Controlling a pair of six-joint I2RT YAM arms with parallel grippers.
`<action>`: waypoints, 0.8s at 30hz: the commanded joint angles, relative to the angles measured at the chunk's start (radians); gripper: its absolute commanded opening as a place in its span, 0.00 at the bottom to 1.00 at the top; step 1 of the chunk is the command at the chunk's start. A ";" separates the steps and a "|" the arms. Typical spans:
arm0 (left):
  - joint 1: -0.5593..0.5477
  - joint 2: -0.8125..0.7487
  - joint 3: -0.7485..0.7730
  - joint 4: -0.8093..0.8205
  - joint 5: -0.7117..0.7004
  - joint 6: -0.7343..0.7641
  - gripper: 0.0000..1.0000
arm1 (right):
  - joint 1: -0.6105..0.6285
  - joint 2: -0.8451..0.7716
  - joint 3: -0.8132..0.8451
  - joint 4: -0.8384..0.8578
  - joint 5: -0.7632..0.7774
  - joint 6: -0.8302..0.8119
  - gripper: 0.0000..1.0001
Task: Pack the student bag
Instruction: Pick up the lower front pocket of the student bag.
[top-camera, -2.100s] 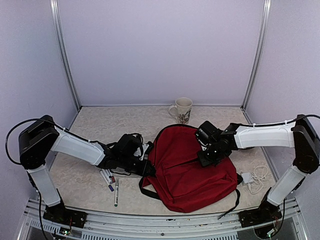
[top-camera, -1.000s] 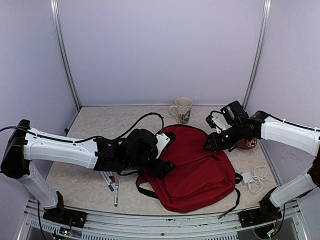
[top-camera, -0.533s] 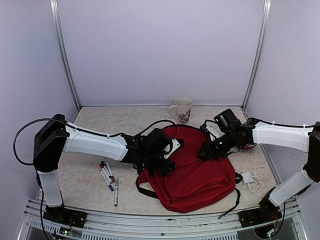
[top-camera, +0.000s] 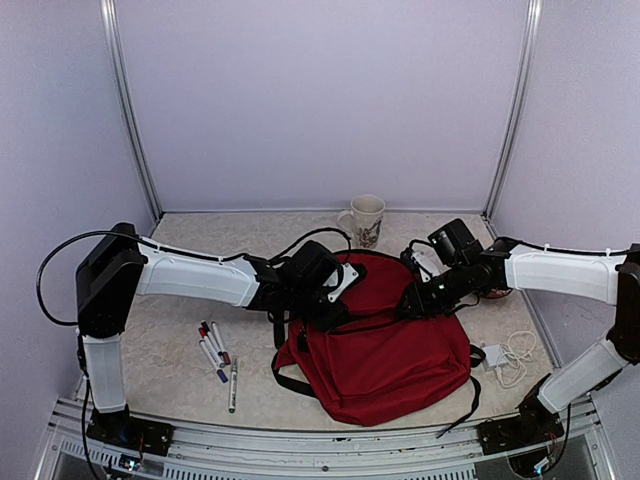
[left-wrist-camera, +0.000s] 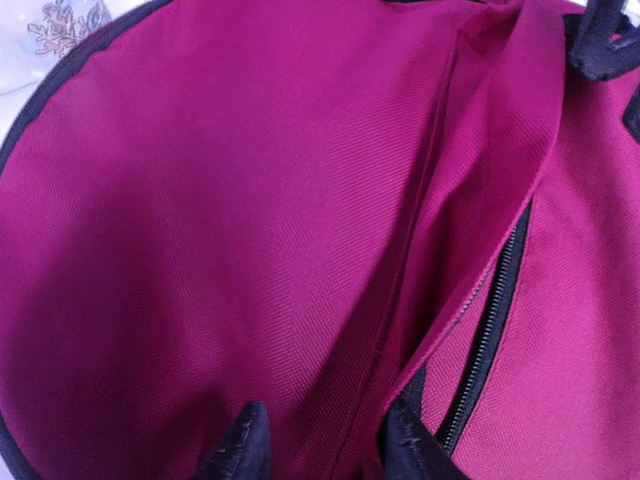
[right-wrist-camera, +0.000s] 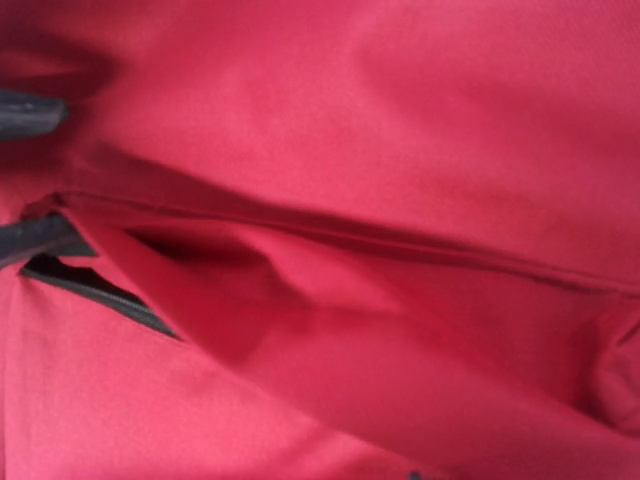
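Pale lilac walls close in a mottled beige counter (top-camera: 200, 250). From above, the student bag (top-camera: 390, 360), a large dark red soft fabric backpack with black straps, lies flat right of the middle. Its long axis runs from the far side, near a cream patterned mug (top-camera: 366, 220), toward the near edge. The white left arm (top-camera: 190, 280) reaches across to the bag's upper left rim, and the white right arm (top-camera: 555, 270) comes in at the upper right rim. The mouth of the bag therefore sits between the two sets of jaws. Some loose marker pens (top-camera: 215, 355) lie on the counter left of the bag, nearer the left arm. A white charger with its coiled cable (top-camera: 508, 352) lies on the right.

The left wrist view is filled with the bag's magenta-red cloth (left-wrist-camera: 200, 250). A black zipper (left-wrist-camera: 490, 330) runs along a flap, and that flap's edge passes down between the two dark fingertips. Those jaws stand part open, closing on the fabric.

The right wrist view shows red fabric (right-wrist-camera: 400, 120) folded into a shadowed slit. The fingertips at the left edge are part open at a pleat, so those jaws are not yet gripping the bag.

I reckon the coming move turns on closing the left jaws on the flap and bringing the right gripper in toward the left one to open the mouth.
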 joint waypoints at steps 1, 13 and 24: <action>0.008 0.032 0.011 0.000 0.012 -0.009 0.29 | 0.010 0.016 0.011 0.035 -0.053 -0.060 0.36; 0.054 -0.010 -0.034 0.084 0.114 -0.092 0.00 | 0.060 0.299 0.171 0.115 -0.151 -0.313 0.47; 0.089 -0.036 -0.092 0.143 0.150 -0.131 0.00 | 0.088 0.380 0.159 0.100 -0.409 -0.429 0.51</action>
